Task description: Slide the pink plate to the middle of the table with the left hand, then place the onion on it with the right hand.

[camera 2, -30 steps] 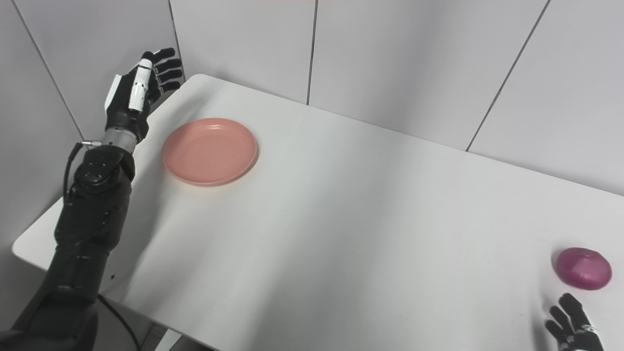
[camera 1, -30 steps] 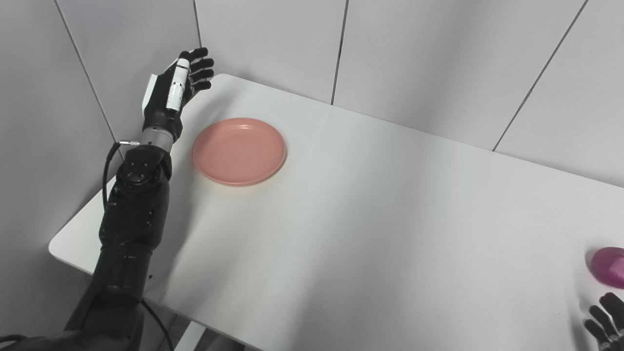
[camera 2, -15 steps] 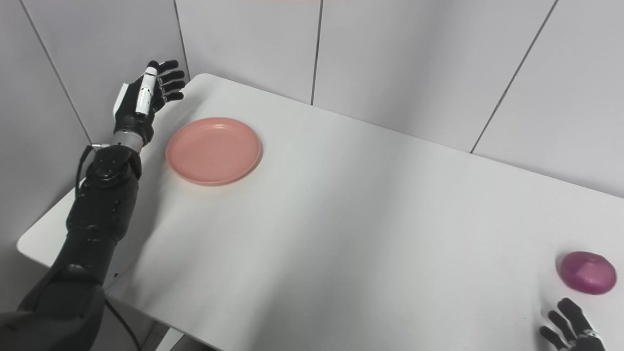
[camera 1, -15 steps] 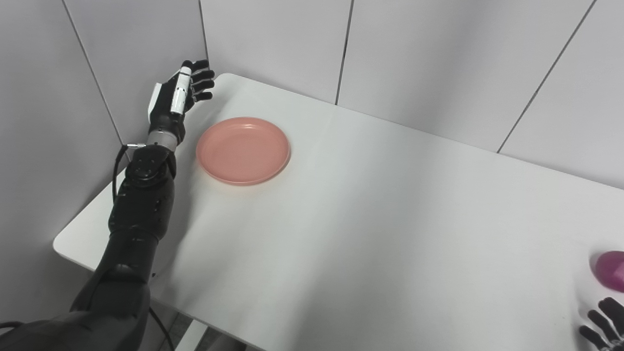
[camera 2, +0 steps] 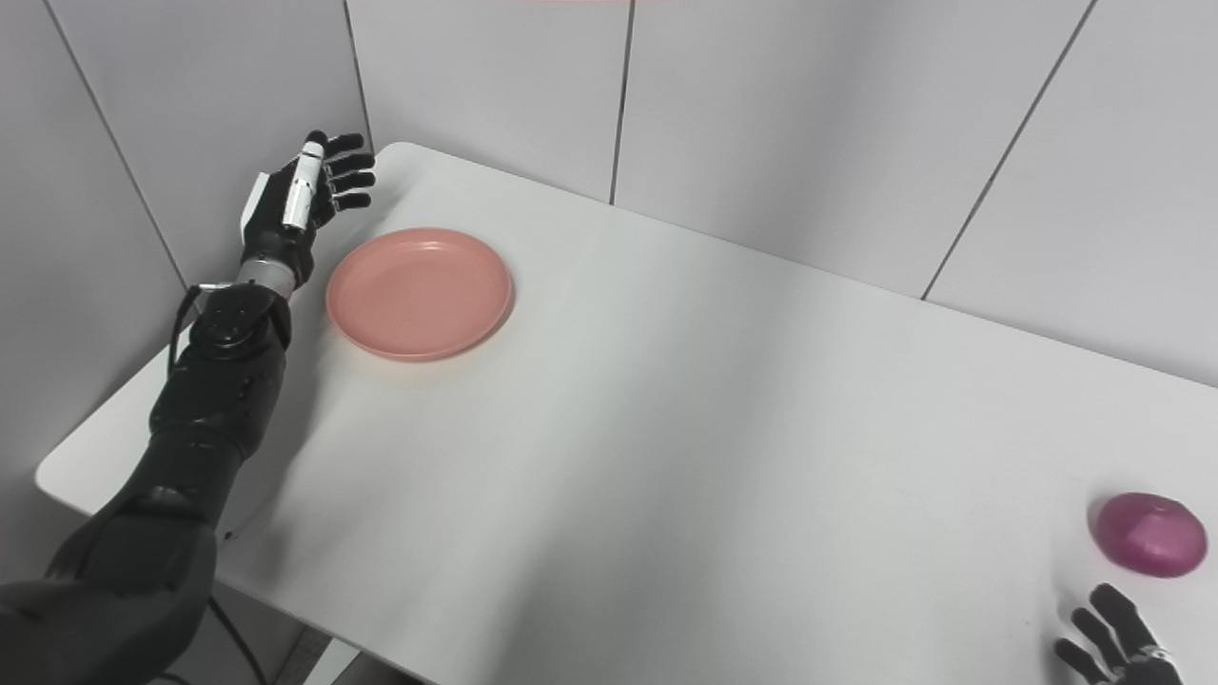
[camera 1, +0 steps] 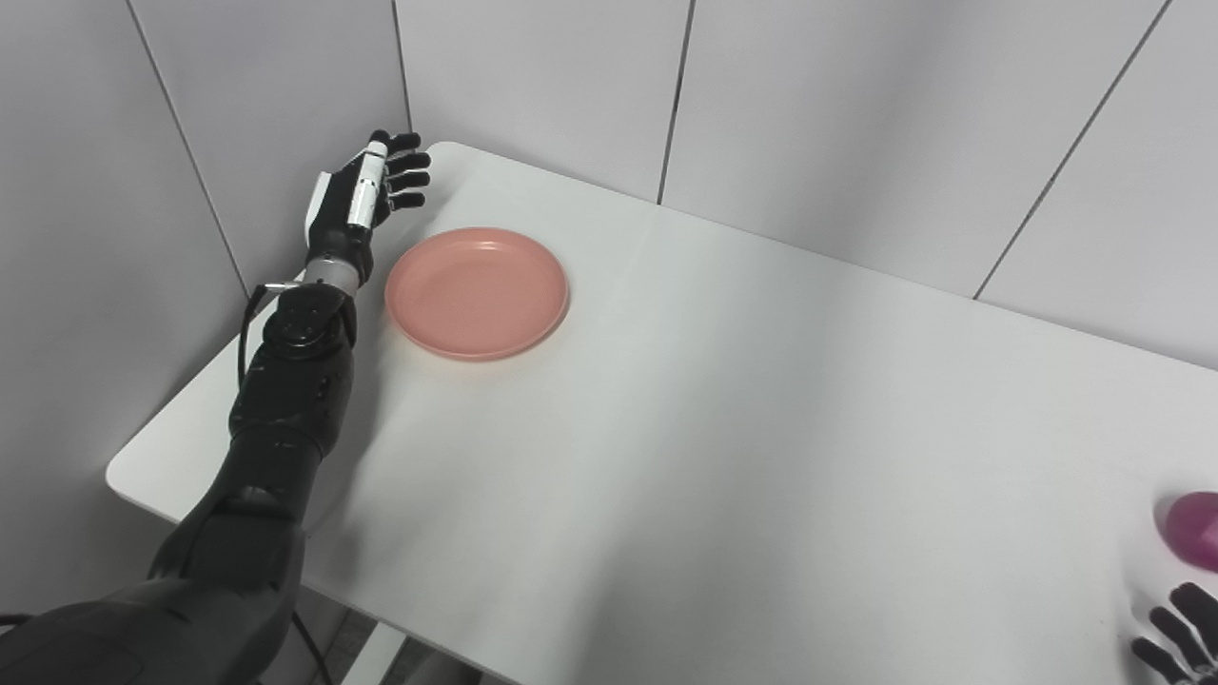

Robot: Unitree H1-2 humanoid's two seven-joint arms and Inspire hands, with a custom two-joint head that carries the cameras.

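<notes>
Two task objects lie far apart on the white tabletop (camera 2: 723, 419). The pink plate (camera 2: 420, 293) sits flat and empty near the far left corner, well short of the tabletop's middle. The onion (camera 2: 1150, 534), purple and dome-shaped, rests on the bare surface near the right edge; in the left eye view it is cut off by the frame.

The left hand (camera 1: 366, 195) is raised just beside the plate's left rim, at the tabletop's left edge and close to the grey wall panels (camera 1: 533, 86). Its palm faces toward the plate, its fingers (camera 1: 407, 177) are extended and spread, and it holds nothing. Whether it touches the rim cannot be told; a narrow strip of tabletop appears between wrist and plate. The black forearm runs down to the lower left corner of the view.

The right hand (camera 2: 1118, 647) shows only partly at the lower right corner, fingers spread apart and empty, near the onion but not touching it.
</notes>
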